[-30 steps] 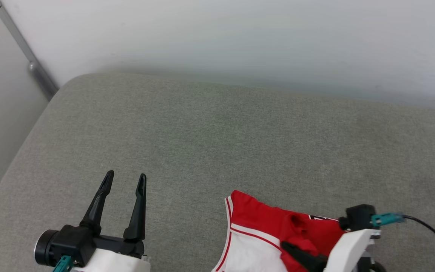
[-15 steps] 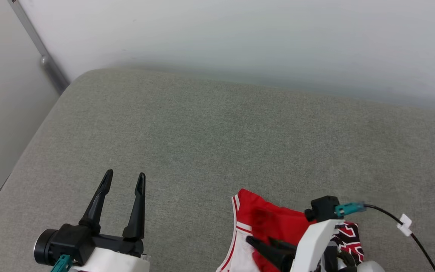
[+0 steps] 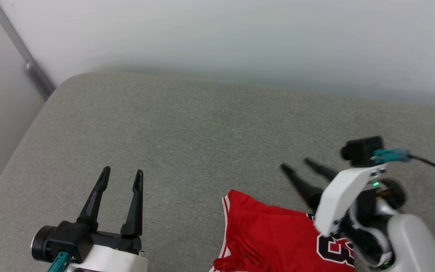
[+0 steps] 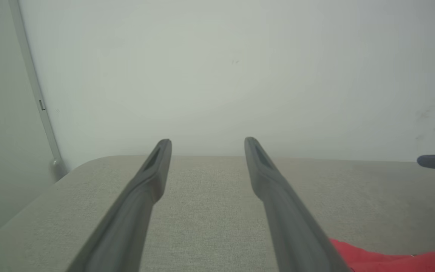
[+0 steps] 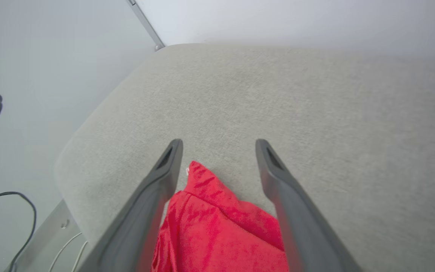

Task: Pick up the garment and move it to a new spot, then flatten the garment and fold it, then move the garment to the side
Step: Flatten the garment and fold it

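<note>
With the left gripper and right gripper both wide open and empty, the rumpled red soft-fabric jersey lies on the grey woven cushion's near part; flattening, folding and moving aside apparently remain.

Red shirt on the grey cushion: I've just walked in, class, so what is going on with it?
A two-armed robot is working on a red shirt that lies on the near part of a grey cushion. The right gripper hangs just above the shirt's far edge, jaws open, holding nothing. The left gripper hovers off to the left over bare cushion, jaws open too. The shirt's near part runs out of the picture, so how neatly it lies cannot be told.
</note>
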`<state>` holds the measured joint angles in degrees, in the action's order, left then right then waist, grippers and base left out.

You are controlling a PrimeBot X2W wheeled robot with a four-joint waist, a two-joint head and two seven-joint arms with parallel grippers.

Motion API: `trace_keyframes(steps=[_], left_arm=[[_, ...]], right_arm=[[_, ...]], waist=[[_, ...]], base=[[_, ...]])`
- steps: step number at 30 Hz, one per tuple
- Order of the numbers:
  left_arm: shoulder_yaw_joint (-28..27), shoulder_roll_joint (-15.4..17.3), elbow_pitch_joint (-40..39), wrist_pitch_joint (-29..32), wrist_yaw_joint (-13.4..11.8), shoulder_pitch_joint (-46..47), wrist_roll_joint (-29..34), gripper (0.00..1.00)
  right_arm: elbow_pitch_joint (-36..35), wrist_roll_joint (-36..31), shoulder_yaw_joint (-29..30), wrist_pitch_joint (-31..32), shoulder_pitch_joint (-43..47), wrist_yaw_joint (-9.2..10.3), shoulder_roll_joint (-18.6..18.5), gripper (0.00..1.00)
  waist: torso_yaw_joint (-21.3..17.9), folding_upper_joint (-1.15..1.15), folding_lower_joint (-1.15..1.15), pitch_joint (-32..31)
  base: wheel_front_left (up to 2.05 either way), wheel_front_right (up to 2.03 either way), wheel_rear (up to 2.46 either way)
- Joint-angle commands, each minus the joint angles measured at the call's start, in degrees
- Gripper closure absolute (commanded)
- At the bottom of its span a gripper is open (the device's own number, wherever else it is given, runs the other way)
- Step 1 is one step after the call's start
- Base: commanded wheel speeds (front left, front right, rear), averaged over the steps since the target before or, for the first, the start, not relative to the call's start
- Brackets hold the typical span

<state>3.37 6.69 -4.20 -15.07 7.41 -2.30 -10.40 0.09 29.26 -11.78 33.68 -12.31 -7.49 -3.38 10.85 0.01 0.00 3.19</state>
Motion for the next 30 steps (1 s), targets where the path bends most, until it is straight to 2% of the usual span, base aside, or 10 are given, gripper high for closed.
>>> trace_keyframes(steps=[1, 8, 13, 16, 21, 30], left_arm=[[0.16, 0.05, -0.02, -0.13, 0.07, 0.61, -0.13, 0.0], [1.03, -0.11, 0.13, -0.13, 0.07, 1.08, -0.28, 0.0], [1.21, -0.16, 0.05, -0.13, 0.07, 0.78, -0.53, 0.0], [1.19, -0.26, -0.13, -0.13, 0.07, 0.29, -0.62, 0.0], [1.61, -0.33, -0.46, -0.13, 0.07, -0.45, -0.73, 0.0], [2.81, -0.31, -1.36, -0.13, 0.07, -1.68, -1.06, 0.0]], right_arm=[[-1.29, -3.18, 1.01, -1.4, -1.62, 0.01, -2.3, 0.0], [-2.52, -13.49, 7.03, -12.22, -1.15, 0.01, -14.59, 0.0], [-3.97, -15.83, 12.32, -22.41, 2.69, 0.01, -17.31, 0.0], [-5.17, -16.8, 14.8, -28.97, 6.63, 0.01, -16.72, 0.0], [-8.47, -18.11, 19.21, -36.9, 12.23, 0.01, -11.59, 0.0], [-11.99, -21.17, 19.1, -41.77, 19.15, 0.02, -3.85, 0.0]], waist=[[-0.55, -0.01, 0.0, 0.07], [-1.59, -0.01, 0.0, 0.32], [-2.07, -0.01, 0.0, 0.75], [-2.46, -0.01, 0.0, 1.16], [-2.6, -0.01, 0.0, 1.45], [-2.95, -0.01, 0.0, 1.11]], base=[[0.0, 0.0, 0.0], [0.0, 0.0, 0.0], [0.0, 0.0, 0.0], [0.0, 0.0, 0.0], [0.0, 0.0, 0.0], [0.0, 0.0, 0.0]])
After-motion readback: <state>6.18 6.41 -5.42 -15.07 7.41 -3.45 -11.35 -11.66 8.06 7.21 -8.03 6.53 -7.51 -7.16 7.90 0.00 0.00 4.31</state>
